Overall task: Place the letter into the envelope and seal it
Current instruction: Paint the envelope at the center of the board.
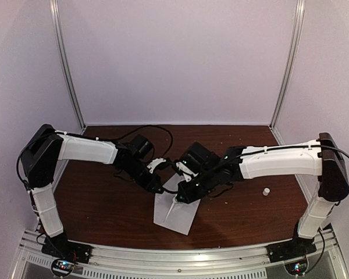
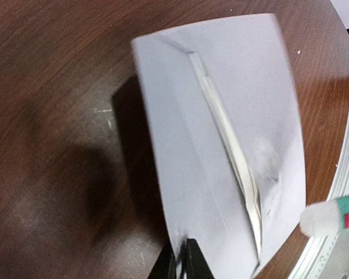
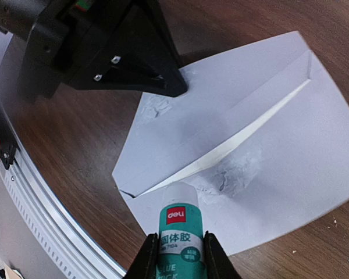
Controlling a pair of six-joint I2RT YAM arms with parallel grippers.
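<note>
Right wrist view: my right gripper [image 3: 180,247] pinches one glue stick [image 3: 175,212], its tip over one envelope [image 3: 291,151] held up off the table [image 3: 75,133]; beyond, my left gripper [image 3: 171,87], jaws pressed together, grips its corner.

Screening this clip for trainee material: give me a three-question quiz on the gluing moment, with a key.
1. Choose: the right gripper holds A) a glue stick, B) the letter, C) a pen.
2. True or false: the left gripper hangs clear of the envelope.
3. Fill in: the white patches on the envelope are ___ smears.
Key: 1 A. 2 False, it grips the envelope. 3 Glue.
</note>
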